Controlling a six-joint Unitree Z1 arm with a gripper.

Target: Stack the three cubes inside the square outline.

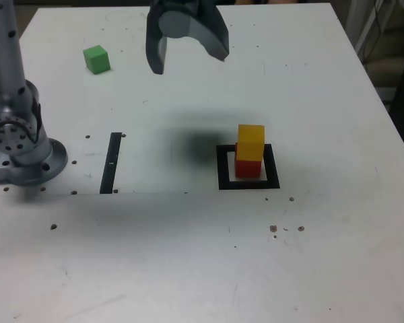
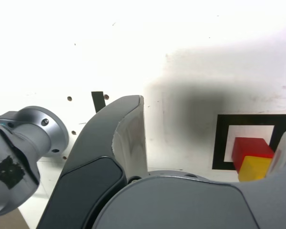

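Item: my end effector [image 1: 188, 50], jaws wide and empty above the desk [image 1: 323, 256]; yellow cube [image 1: 250, 142] sits on red cube [image 1: 248, 167] inside the square outline [image 1: 223, 168]; green cube [image 1: 96, 58], well apart, needs fetching next, I judge.

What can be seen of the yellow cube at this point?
The yellow cube is a small, solid-coloured, matte block with clean edges. It sits upright on top of the red cube, turned slightly off the red one's edges, inside the square outline. Only the red cube touches it. The wrist view shows it too, partly cut off by the gripper's body.
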